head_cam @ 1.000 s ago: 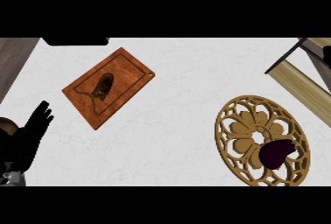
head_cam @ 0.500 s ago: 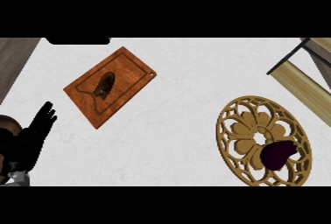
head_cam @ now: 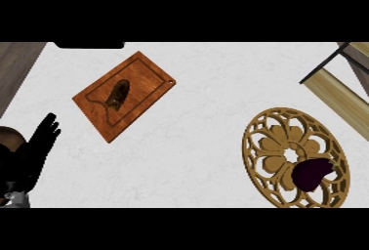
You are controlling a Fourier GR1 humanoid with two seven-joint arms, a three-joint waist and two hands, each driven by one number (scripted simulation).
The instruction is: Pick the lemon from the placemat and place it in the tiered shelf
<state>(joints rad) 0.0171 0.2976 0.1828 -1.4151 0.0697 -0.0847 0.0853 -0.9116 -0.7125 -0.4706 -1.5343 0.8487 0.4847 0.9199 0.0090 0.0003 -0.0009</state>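
Unchanged over the last second: left hand (head_cam: 32, 156), fingers straight, holding nothing, rests lower left; right hand unseen; dark maroon object (head_cam: 311, 173), presumably the lemon, lies untouched on round fretwork placemat (head_cam: 270, 144), tiered shelf (head_cam: 338, 97) well apart; pick not begun.

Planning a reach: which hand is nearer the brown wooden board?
Left, as far as the view shows. The left hand rests open at the lower left edge, beside the wooden board and apart from it. The right hand is not in view.

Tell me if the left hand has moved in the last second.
No: the left hand sits equally far from the wooden board's lower corner.
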